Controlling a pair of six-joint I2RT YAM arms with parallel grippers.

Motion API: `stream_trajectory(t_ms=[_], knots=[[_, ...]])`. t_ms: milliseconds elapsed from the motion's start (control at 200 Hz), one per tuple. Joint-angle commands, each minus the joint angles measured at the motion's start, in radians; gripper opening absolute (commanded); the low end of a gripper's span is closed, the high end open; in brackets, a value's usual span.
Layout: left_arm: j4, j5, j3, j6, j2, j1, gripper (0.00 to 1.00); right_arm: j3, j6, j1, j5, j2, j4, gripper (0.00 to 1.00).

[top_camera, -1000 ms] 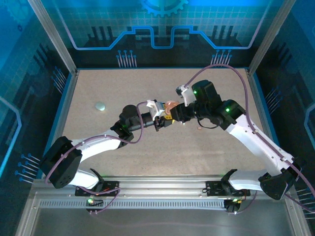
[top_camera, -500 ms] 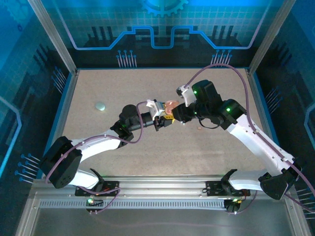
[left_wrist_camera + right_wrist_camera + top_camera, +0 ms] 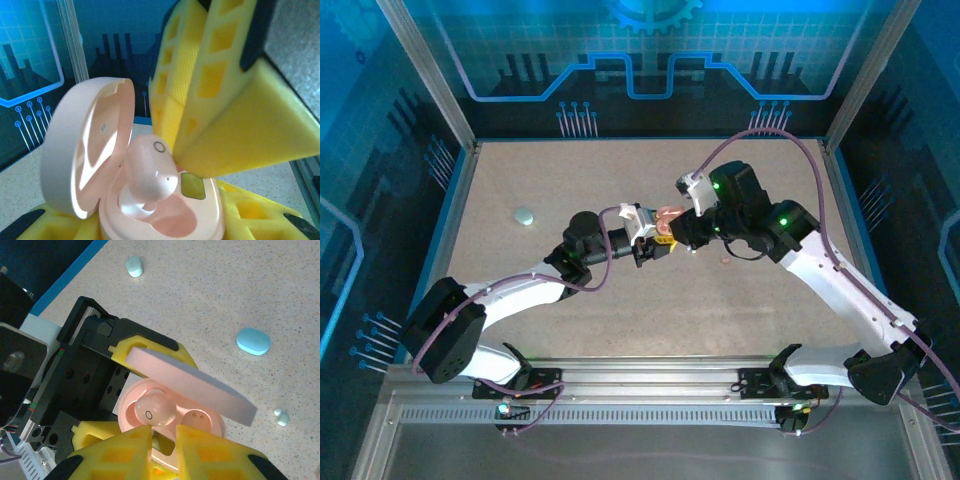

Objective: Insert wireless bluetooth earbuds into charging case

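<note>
My left gripper [image 3: 658, 243] is shut on the base of a pink charging case [image 3: 202, 220], which it holds above the table with the lid [image 3: 90, 160] swung open. A glossy pink earbud [image 3: 150, 172] sits tilted in one socket; the other socket [image 3: 200, 417] is empty. My right gripper [image 3: 165, 432] hovers over the case. Its yellow fingers [image 3: 240, 130] stand a narrow gap apart, with nothing between them, and their tips are right beside the earbud [image 3: 152, 410]. On the table lie a pale blue round container and a small whitish earbud [image 3: 282, 417].
A pale blue oval case [image 3: 253, 341] lies shut on the speckled table. A small pink piece [image 3: 725, 262] lies beneath the right arm. Metal frame posts and blue walls enclose the table on three sides.
The right gripper's fingers have drawn closer together and shifted slightly over the case. The left arm and the case have stayed still.
</note>
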Motion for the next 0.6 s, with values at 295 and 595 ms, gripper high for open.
stream_trajectory(t_ms=[295,595], knots=[[0.014,0.055,0.046,0.032,-0.033,-0.003,0.31,0.023,-0.023,-0.016,-0.068,0.006,0.001,0.24],[0.032,0.057,0.044,0.022,-0.028,-0.004,0.31,-0.003,0.035,-0.041,-0.191,0.017,0.061,0.25]])
